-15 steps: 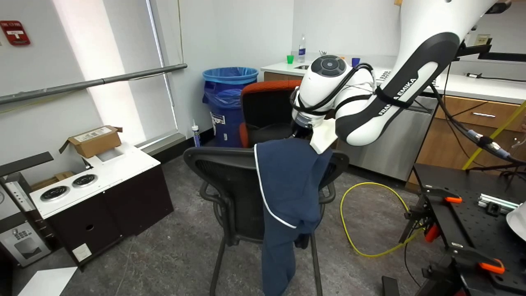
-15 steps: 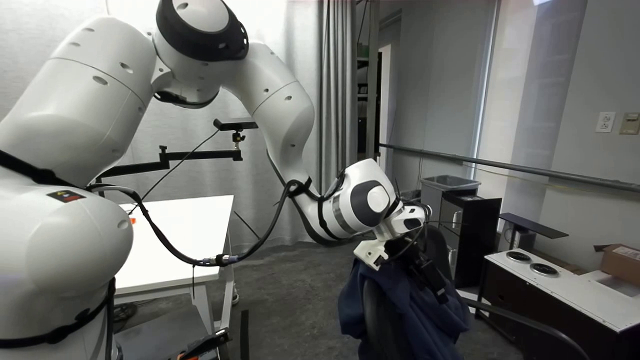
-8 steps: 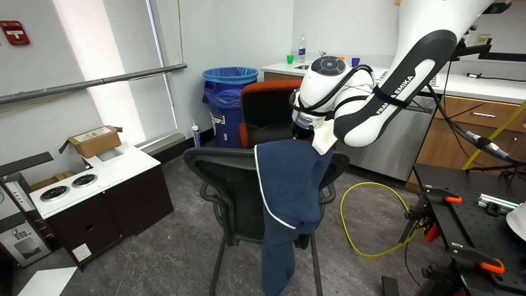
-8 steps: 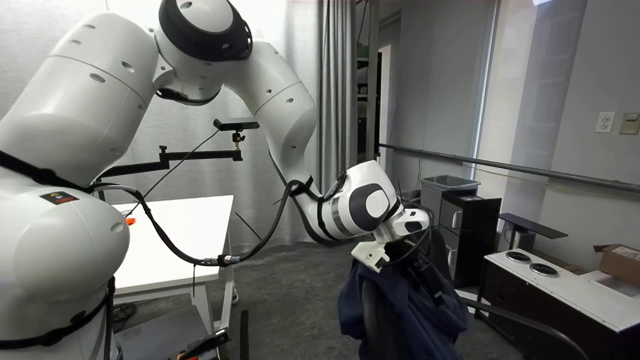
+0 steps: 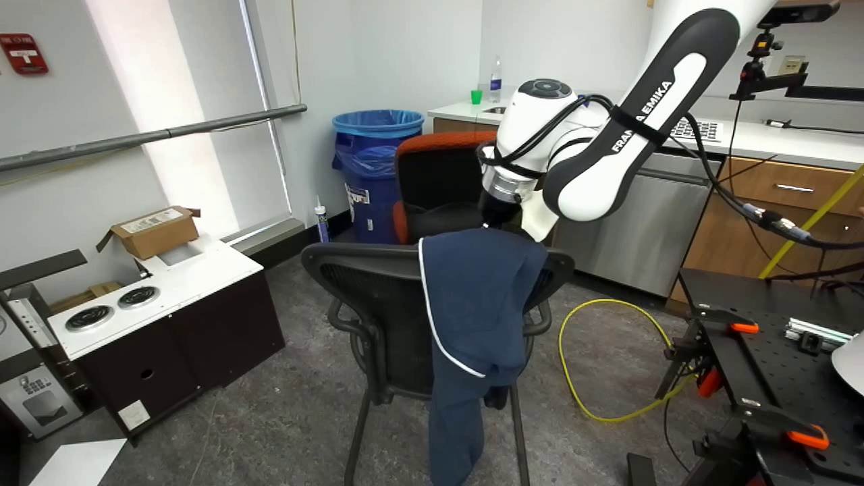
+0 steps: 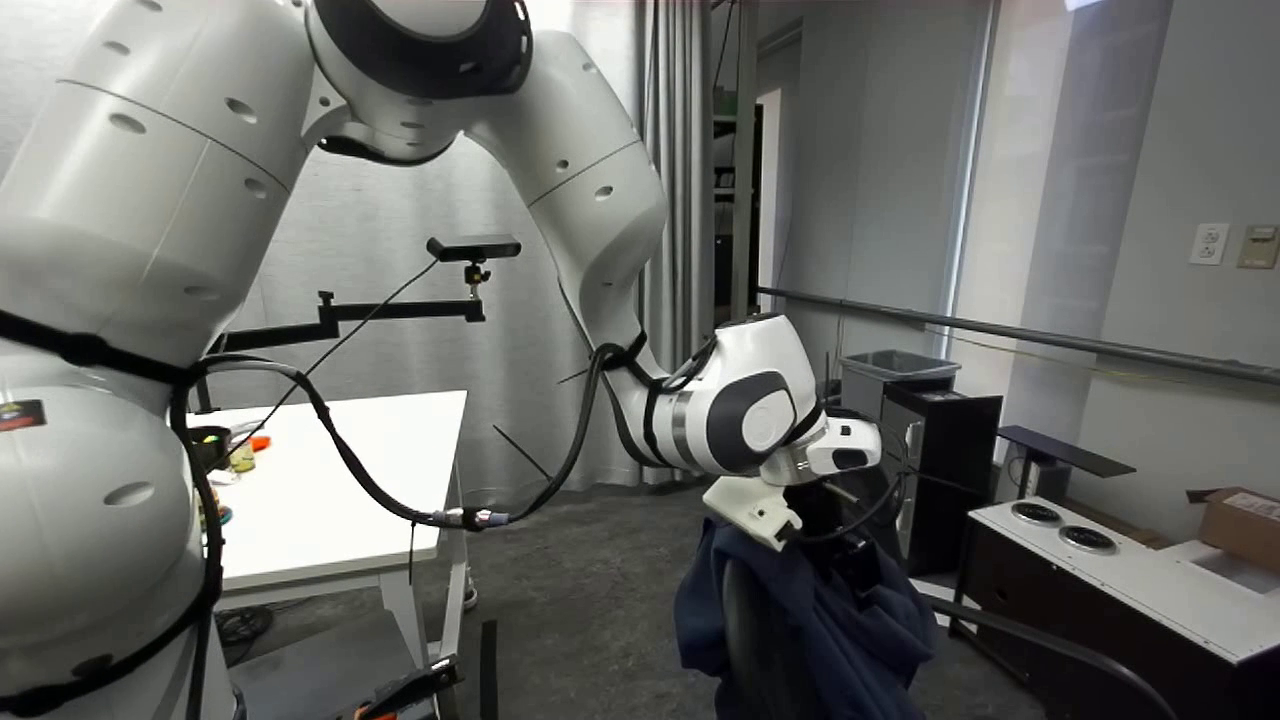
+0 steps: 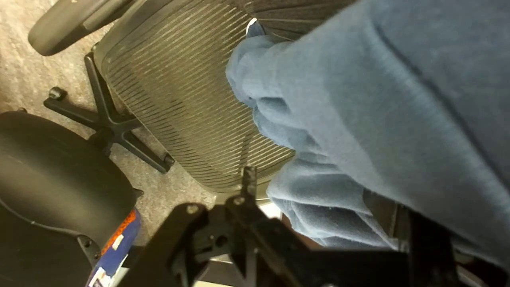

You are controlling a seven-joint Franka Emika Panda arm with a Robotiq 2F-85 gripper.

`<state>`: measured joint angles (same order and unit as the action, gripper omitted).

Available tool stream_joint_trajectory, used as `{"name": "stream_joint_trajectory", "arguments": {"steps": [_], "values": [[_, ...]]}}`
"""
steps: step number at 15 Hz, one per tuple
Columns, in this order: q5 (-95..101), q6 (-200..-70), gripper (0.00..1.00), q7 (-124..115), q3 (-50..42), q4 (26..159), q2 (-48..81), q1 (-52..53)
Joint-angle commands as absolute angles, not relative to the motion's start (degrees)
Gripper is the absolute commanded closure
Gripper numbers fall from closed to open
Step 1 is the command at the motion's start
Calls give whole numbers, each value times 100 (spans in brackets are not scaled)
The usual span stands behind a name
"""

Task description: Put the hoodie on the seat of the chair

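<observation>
The navy hoodie [image 5: 482,290] hangs over the right part of the black chair's mesh backrest [image 5: 398,317], with a sleeve down towards the floor. In the other exterior view the hoodie [image 6: 830,640] drapes both sides of the backrest top. My gripper [image 6: 855,565] is at the top of the hoodie on the seat side, partly hidden by cloth. In the wrist view the gripper [image 7: 332,195] has its fingers apart. Hoodie folds [image 7: 310,187] show between and beyond them and cover part of one finger. The chair's ribbed seat [image 7: 171,103] lies below, with no cloth seen resting on it.
An armrest [image 7: 71,24] flanks the seat. A red and black chair [image 5: 439,182] and a blue bin [image 5: 371,182] stand just behind. A white-topped toy stove [image 5: 162,290] is at the left, a black table [image 5: 763,364] at the right. A yellow hose [image 5: 567,364] lies on the floor.
My hand has tilted more upright and the forearm has shifted. The finger that pointed down over the cloth has drawn back out of clear sight. The hoodie and chair look nearly unchanged.
</observation>
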<state>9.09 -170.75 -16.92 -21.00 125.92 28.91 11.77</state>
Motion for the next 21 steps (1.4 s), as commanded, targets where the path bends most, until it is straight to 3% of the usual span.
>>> {"name": "stream_joint_trajectory", "arguments": {"steps": [1,8,21], "values": [[545,-16861,2,-789,-914,12965,2552,321],[72,-16514,0,229,174,12798,2694,-878],[145,-16303,0,340,41,12823,2472,-820]]}}
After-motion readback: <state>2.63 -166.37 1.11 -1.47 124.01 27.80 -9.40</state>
